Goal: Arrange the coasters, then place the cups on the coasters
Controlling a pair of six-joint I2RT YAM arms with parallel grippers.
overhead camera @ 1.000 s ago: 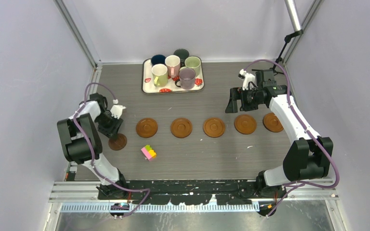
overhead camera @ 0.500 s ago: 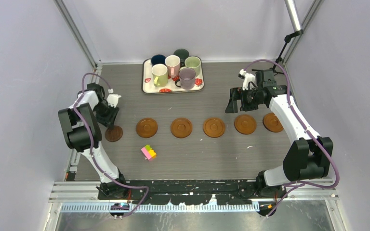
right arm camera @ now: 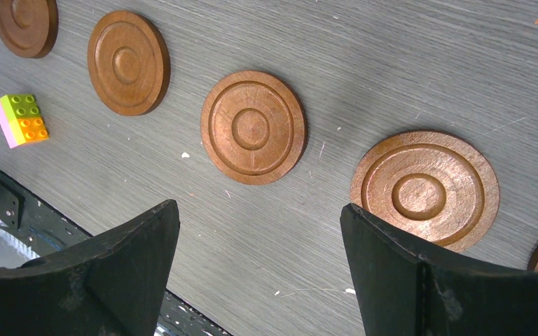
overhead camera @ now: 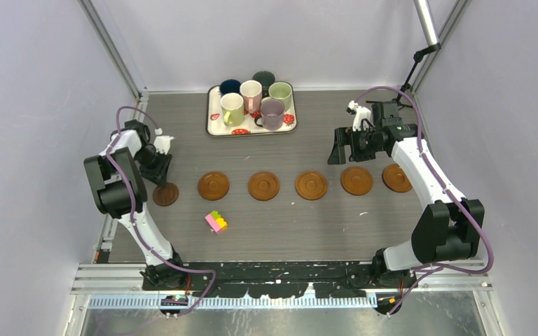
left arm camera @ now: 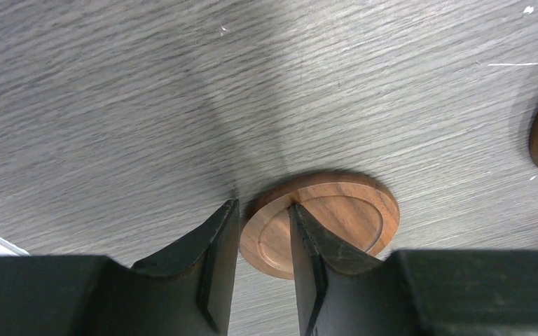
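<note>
Coasters: six round brown wooden discs with ring grooves, set in a row across the middle of the grey wood-grain table.

- Leftmost coaster: looks darker than the others and sits slightly nearer than the line of the row.
- Left gripper: stands over the leftmost coaster, jaws drawn narrow and pinching its rim. In the wrist view one finger lies against the outer edge and the other sits inside the raised lip on the top face.
- Second coaster, third coaster, fourth coaster: flat and evenly spaced, none touching another.
- Block toy: pink, yellow and green, on the near side of the second coaster and apart from it.
- Tray: white with a strawberry print, at the far side of the table behind the second and third coasters.
- Cups: six handled mugs, all upright and packed close on the tray.
  - Back: dark blue cup, dark grey-green cup.
  - Middle: pink cup, pale green cup.
  - Front: cream-yellow cup, purple-grey cup.
- Right gripper: jaws spread wide and holding nothing, raised above the table just behind the gap between the fourth and fifth coasters.
- Fifth coaster, sixth coaster: flat, at the right end of the row.
</note>
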